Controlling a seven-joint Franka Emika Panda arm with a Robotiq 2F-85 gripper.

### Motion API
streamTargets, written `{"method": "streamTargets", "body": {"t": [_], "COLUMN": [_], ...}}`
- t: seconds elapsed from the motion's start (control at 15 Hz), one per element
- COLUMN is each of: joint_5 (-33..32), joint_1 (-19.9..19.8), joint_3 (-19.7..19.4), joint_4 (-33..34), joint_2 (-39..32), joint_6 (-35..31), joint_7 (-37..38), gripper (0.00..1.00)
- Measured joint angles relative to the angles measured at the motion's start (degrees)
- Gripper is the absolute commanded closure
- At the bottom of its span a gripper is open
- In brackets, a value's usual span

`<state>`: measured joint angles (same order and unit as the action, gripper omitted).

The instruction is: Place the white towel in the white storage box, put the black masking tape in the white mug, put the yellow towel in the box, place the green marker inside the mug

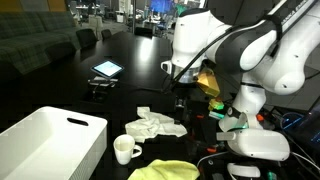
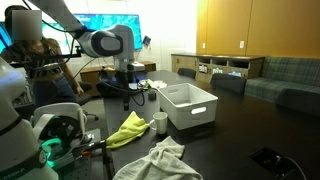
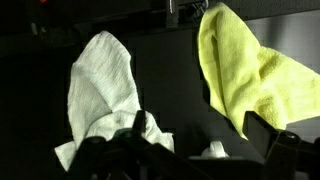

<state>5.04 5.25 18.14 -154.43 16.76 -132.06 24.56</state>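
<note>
table (image 1: 60,85): a dark top; we find its widest bare stretch left of the arm, running from the box back to the tablet.
box (image 1: 50,140) (image 2: 190,105): far left in an exterior view, at the near table edge and cut by the frame. Its top is open, the inside shows plain white, and a slot handle shows in one short end.
tablet (image 1: 107,69): lit, lying flat well behind the box, with a cable outlet right in front of it.
mug (image 1: 125,150) (image 2: 160,122): upright, just beside a corner of the box with a narrow gap between them, mouth unobstructed.
white towel (image 1: 155,125) (image 2: 155,160) (image 3: 105,85): crumpled on the table beyond the mug and apart from it. We see its ragged edges in the wrist view.
yellow towel (image 1: 165,170) (image 2: 128,130) (image 3: 250,75): crumpled near the mug. The frame cuts its near edge in an exterior view.
gap: in the wrist view we note a strip of bare table separating the two towels; they do not touch.
gripper (image 1: 181,98) (image 3: 190,152): jaws spread wide with nothing between them, hanging above the table over the towels and clear of both.
arm (image 1: 230,45) (image 2: 105,42): white, arching in from the right in an exterior view; cables and dark clutter crowd the table beneath it.
</note>
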Motion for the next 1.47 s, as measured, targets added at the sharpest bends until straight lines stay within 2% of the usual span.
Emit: {"method": "streamTargets", "body": {"t": [0.53, 1.47], "joint_5": [0.4, -3.7], "joint_1": [0.0, 0.0], "joint_3": [-5.7, -15.6], "joint_4": [-0.8, -1.2], "joint_2": [-13.5, -26.9], "joint_6": [-8.5, -24.3], "joint_7": [-0.7, -0.8], "gripper": [0.00, 0.00]}}
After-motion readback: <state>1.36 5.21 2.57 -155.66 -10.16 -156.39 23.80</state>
